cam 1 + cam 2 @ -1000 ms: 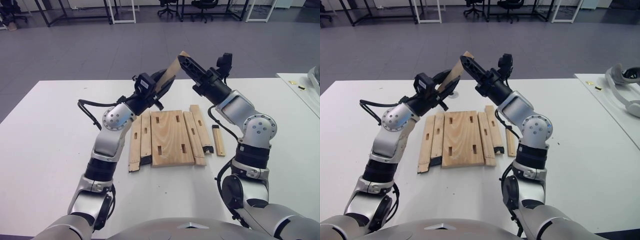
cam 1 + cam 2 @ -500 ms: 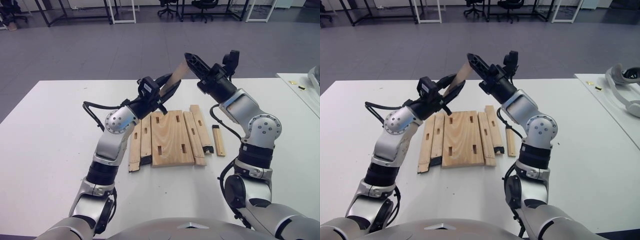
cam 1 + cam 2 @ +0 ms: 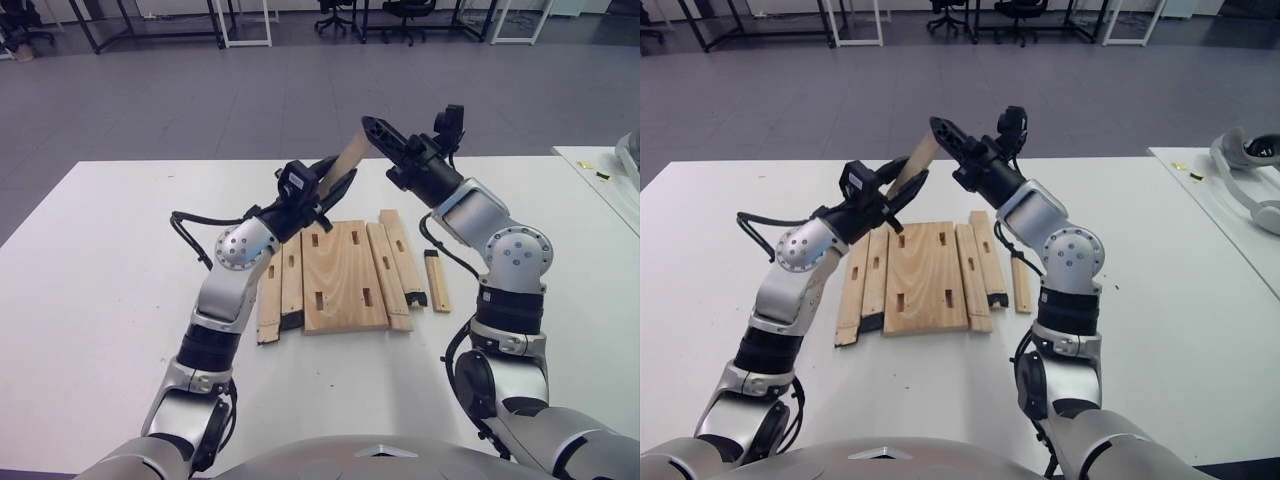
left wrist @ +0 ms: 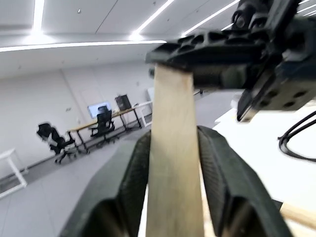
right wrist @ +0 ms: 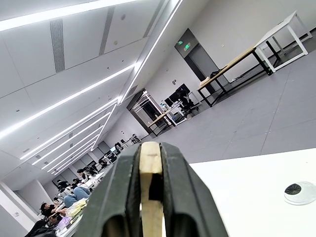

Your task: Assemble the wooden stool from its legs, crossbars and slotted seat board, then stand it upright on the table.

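I have left pincer [image 3: 338, 172] and right pincer [image 3: 372, 127] both clamped on a pale wooden slat [image 3: 351, 156]; slotted wooden seat board [image 3: 343, 265] unjoined.

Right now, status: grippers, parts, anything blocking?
Left gripper and right gripper both shut on one wooden bar, above the table. Seat board, other pieces flat, unassembled. Nothing blocking.

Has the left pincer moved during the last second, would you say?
Yes. The left pincer, shut on the wooden piece, has shifted slightly to the right and down, closer to the seat board.
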`<action>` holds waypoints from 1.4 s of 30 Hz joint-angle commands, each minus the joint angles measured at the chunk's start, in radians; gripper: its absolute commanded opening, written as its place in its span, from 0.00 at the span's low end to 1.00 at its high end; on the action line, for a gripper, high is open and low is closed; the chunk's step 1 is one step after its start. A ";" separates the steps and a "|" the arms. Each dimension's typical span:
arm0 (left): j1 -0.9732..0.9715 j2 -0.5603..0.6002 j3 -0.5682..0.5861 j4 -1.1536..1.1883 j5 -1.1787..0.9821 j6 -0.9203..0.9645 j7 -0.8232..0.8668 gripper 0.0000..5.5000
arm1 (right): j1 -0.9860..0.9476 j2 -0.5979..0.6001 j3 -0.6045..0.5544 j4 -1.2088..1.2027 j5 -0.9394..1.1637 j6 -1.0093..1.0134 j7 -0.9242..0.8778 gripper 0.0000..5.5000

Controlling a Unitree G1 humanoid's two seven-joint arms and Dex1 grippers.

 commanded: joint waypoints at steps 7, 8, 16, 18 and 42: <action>0.162 0.045 0.128 0.105 0.043 -0.030 0.103 0.40 | 0.059 -0.116 0.129 0.010 -0.336 -0.102 -0.008 0.08; 0.188 0.046 0.132 0.108 0.045 -0.036 0.106 0.40 | 0.073 -0.125 0.145 0.009 -0.385 -0.127 -0.016 0.08; 0.222 0.035 0.154 0.114 0.055 -0.055 0.149 0.40 | 0.150 -0.137 0.167 -0.081 -0.562 -0.085 -0.126 0.08; 0.235 0.034 0.162 0.094 0.060 -0.052 0.168 0.40 | 0.197 -0.131 0.182 -0.229 -0.570 0.033 -0.201 0.08; 0.391 -0.018 0.172 -0.043 0.101 -0.015 0.316 0.40 | 0.221 0.019 0.092 -0.497 -0.634 0.532 -0.291 0.08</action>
